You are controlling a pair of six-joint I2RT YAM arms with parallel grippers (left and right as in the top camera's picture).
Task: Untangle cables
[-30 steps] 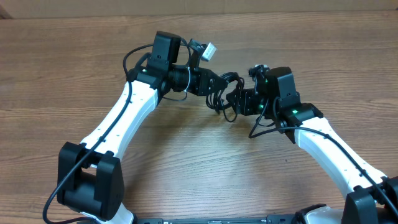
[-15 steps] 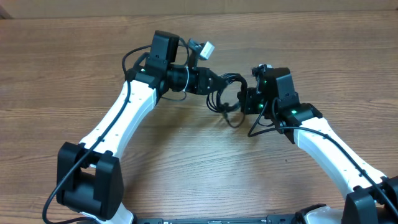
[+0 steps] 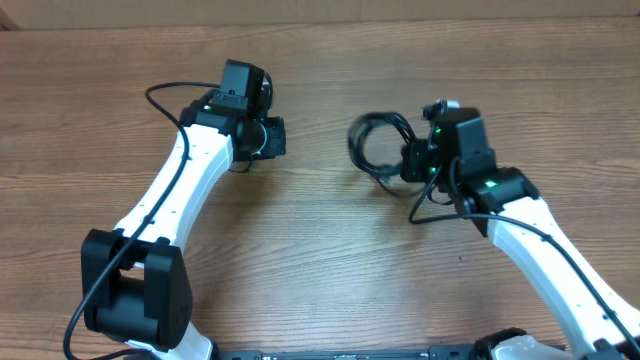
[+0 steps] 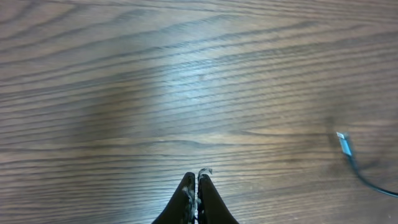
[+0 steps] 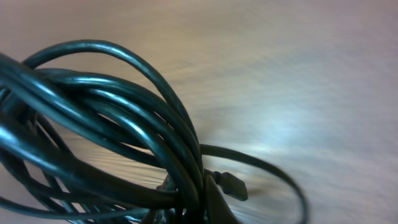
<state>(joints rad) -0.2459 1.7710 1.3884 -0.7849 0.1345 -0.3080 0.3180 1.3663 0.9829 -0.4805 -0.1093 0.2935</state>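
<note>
Right gripper (image 3: 402, 160) clenched on the cable coil (image 3: 375, 143). In its wrist view the strands bunch at the fingers, with a small black plug (image 5: 234, 186) just beside them, tip toward 4 o'clock. Overhead, the coil sits off the gripper's 9 o'clock side, about 1 o'clock from table centre. It's an oval loop, long axis roughly 10-to-4. Can't tell if it touches the wood. Left gripper (image 4: 196, 194) pinched shut, fingers pressed together, well apart from the coil toward 9 o'clock. Silvery plug (image 4: 343, 143) lies at 3 o'clock in the left wrist view, tip to 11, thin cord trailing to 4. Table (image 3: 300, 260): brown woodgrain running 9-to-3, with a paler strip (image 3: 320, 12) past the far edge at 12.
</note>
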